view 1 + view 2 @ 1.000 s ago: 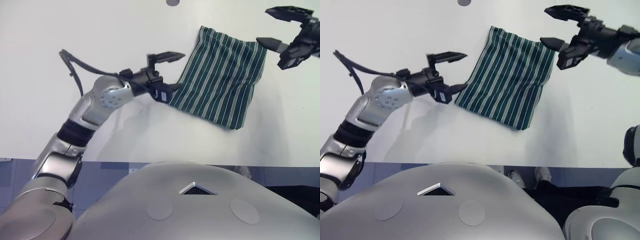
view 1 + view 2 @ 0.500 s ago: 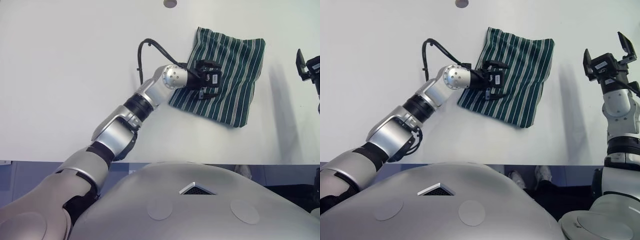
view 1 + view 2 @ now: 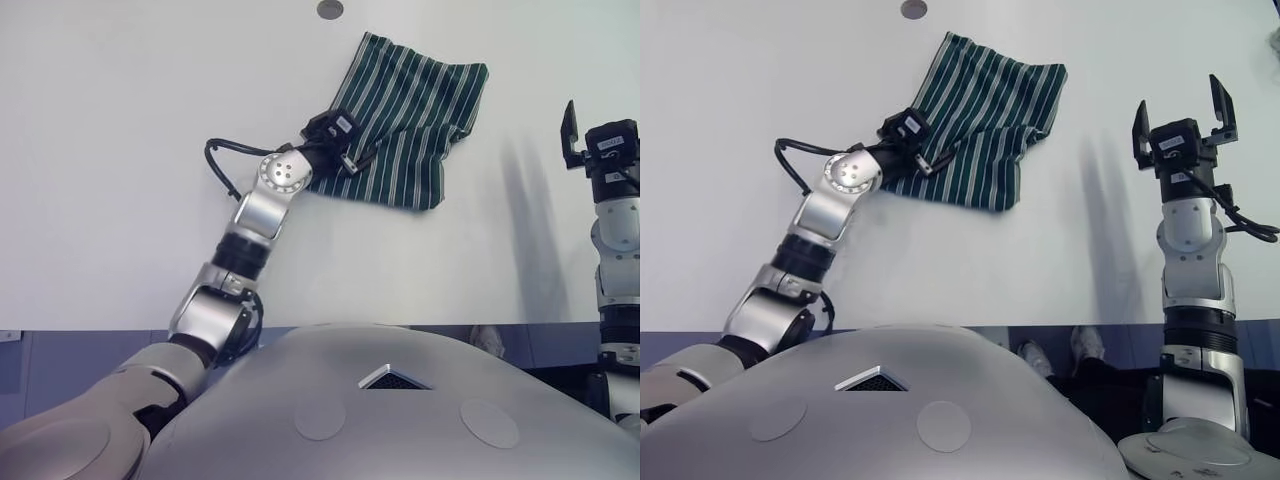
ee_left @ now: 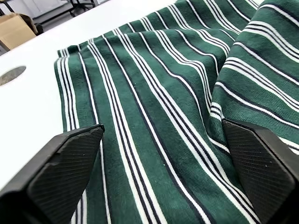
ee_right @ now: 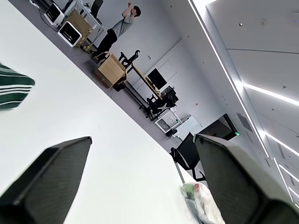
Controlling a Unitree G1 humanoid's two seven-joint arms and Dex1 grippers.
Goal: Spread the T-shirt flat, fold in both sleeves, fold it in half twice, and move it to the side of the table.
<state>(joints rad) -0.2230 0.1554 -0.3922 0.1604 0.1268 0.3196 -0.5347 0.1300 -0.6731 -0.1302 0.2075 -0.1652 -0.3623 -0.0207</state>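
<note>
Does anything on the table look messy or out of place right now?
Yes. The folded green striped T-shirt lies askew on the white table, its cloth bunched into a raised ridge beside the open left gripper.

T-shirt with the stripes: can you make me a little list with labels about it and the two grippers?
T-shirt: green with white stripes, folded and rumpled
Left gripper: open, down on the T-shirt's left edge, cloth between its fingers
Right gripper: open, raised, pointing up, apart from the T-shirt on its right
Table: white, holds the T-shirt, with a round grey spot beyond it
</note>
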